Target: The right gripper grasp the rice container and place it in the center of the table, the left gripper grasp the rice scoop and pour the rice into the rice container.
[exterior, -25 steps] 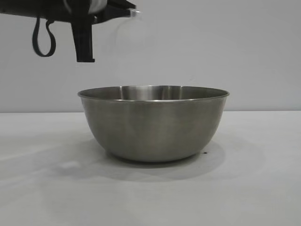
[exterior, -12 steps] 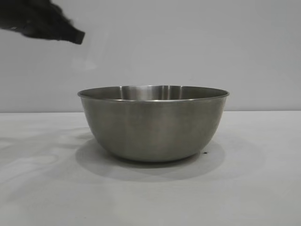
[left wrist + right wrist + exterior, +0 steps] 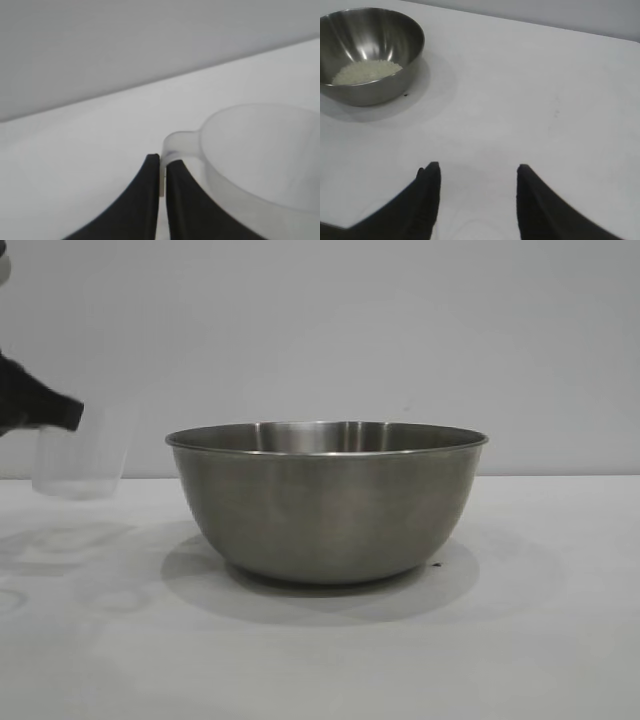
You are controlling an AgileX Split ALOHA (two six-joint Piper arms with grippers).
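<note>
The rice container (image 3: 327, 502), a wide steel bowl, stands in the middle of the white table (image 3: 520, 640). In the right wrist view the rice container (image 3: 370, 55) holds a heap of white rice (image 3: 366, 71). Left of the bowl, the translucent rice scoop (image 3: 78, 462) hangs upright just above the table, with my left gripper (image 3: 60, 415) shut on its handle. In the left wrist view, the left gripper (image 3: 162, 165) pinches the handle of the rice scoop (image 3: 260, 150), and the cup looks empty. My right gripper (image 3: 477, 172) stands open over bare table, well away from the bowl, with nothing between its fingers.
A plain grey wall (image 3: 400, 330) runs behind the table. A small dark speck (image 3: 436, 565) lies on the table by the bowl's base. Bare tabletop lies to the right of the bowl and in front of it.
The left gripper has moved from high above the bowl's left side down and to the left. The scoop now hangs upright beside the bowl, near the table. The bowl has not moved.
</note>
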